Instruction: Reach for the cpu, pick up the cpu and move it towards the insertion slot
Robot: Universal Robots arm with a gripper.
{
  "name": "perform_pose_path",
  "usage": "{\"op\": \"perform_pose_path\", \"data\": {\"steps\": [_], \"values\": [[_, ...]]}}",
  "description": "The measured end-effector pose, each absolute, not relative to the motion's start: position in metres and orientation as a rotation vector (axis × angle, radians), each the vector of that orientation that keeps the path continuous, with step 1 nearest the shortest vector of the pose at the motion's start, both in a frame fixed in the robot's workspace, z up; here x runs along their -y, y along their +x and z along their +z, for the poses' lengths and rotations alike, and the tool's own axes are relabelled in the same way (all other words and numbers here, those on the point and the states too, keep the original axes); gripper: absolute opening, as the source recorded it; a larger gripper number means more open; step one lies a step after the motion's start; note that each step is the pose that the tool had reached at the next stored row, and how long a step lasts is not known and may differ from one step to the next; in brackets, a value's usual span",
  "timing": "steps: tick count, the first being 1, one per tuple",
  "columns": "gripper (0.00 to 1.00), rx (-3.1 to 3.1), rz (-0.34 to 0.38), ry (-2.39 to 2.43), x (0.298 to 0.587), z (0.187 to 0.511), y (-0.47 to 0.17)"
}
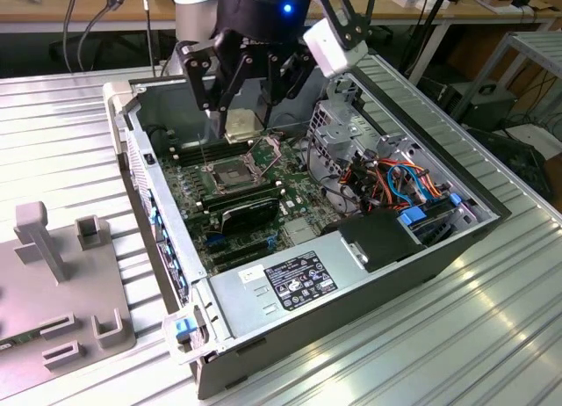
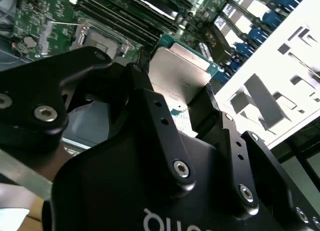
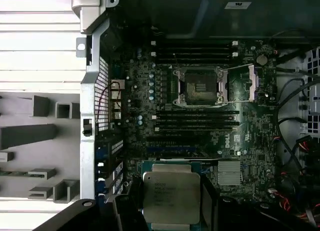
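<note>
The open computer case [image 1: 492,214] lies on its side on a ribbed metal table [image 1: 61,125], with the green motherboard [image 1: 290,199] facing up inside it. Over the board hangs the arm, its black gripper [image 1: 239,116] pointing straight down into the case, wrist roughly vertical.

The fingers [image 2: 207,108] are closed on the cpu [image 3: 171,197], pinching it by two opposite edges, so the pale metal face shows between them in both wrist views. In the exterior view the cpu [image 1: 240,125] hangs clear of the board, lifted, not resting on anything.

The insertion slot [image 3: 200,86] sits beyond the fingertips in the first wrist view, well apart from the chip, with the long memory slots [image 3: 197,122] lying between. Its hinged bracket [image 3: 245,83] is swung open to the side, leaving the dark centre exposed.

By its look the chip is light, thin and rigid, with a smooth metal lid that could slip under a weak pinch. Its underside contacts are likely delicate, so the edges are the right place to hold it, as it is held now, and it should stay level
</note>
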State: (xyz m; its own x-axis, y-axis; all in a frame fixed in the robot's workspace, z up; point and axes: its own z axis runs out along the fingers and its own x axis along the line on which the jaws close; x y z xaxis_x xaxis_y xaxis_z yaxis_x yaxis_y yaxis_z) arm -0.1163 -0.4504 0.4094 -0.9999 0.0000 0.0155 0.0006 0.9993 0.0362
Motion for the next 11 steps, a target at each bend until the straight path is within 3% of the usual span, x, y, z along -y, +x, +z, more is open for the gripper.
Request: {"op": "perform_pose_path", "data": {"steps": [11], "values": [[0.55,3.125,-0.057,0.000,0.447,0.407,-0.094]]}}
